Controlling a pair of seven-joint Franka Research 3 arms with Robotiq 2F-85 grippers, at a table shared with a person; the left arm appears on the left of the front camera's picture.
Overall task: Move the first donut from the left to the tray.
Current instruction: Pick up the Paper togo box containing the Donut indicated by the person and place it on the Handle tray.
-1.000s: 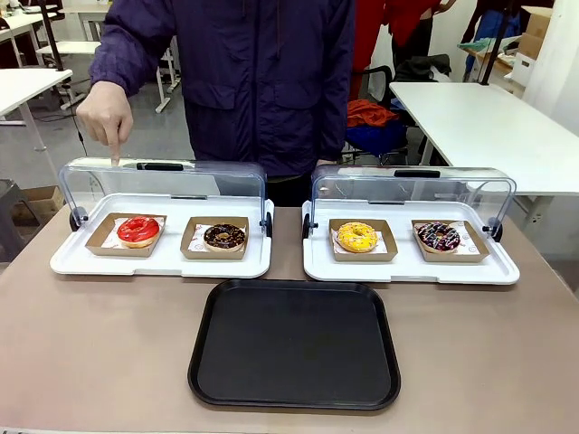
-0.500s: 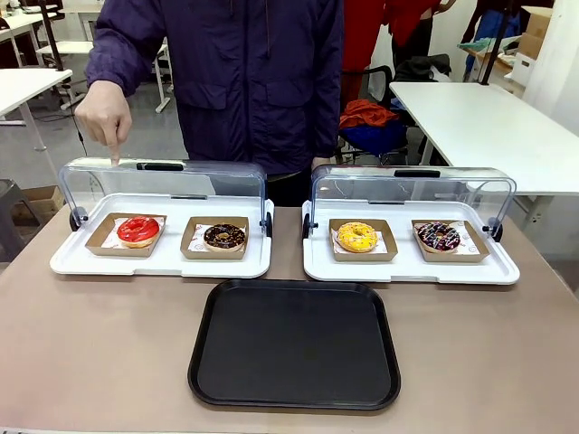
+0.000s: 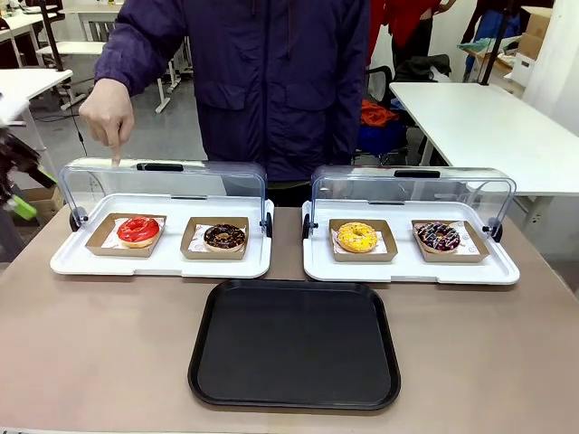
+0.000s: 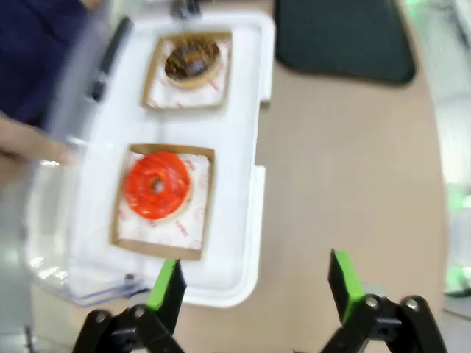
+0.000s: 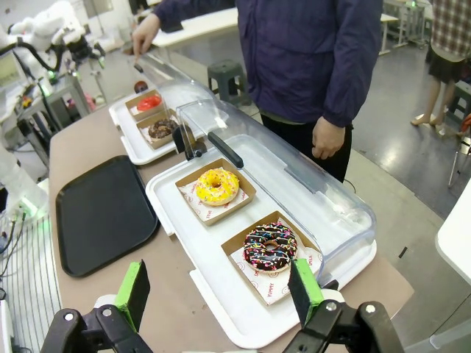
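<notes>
The red-glazed first donut from the left [image 3: 138, 230] lies in its brown holder on the left white tray [image 3: 63, 262], whose clear lid is raised. It also shows in the left wrist view as the red donut [image 4: 157, 184] and far off as the red donut [image 5: 149, 101]. The black tray [image 3: 294, 344] lies at the near middle, bare; it shows too as the tray [image 4: 342, 37] and the tray [image 5: 103, 213]. My left gripper [image 4: 256, 283] is open, above the table beside the white tray's edge; it appears blurred at the far left as the gripper [image 3: 18, 185]. My right gripper [image 5: 218, 290] is open, holding nothing.
A chocolate donut [image 3: 224, 237] sits beside the red one. The right white tray [image 3: 317, 269] holds a yellow donut [image 3: 356, 237] and a sprinkled donut [image 3: 438, 237]. A person's hand [image 3: 109, 113] rests a finger on the left lid [image 3: 163, 181]; the body stands behind the table.
My left arm has come into the front view at the far left edge. The person's body has shifted slightly right; the hand stays on the lid.
</notes>
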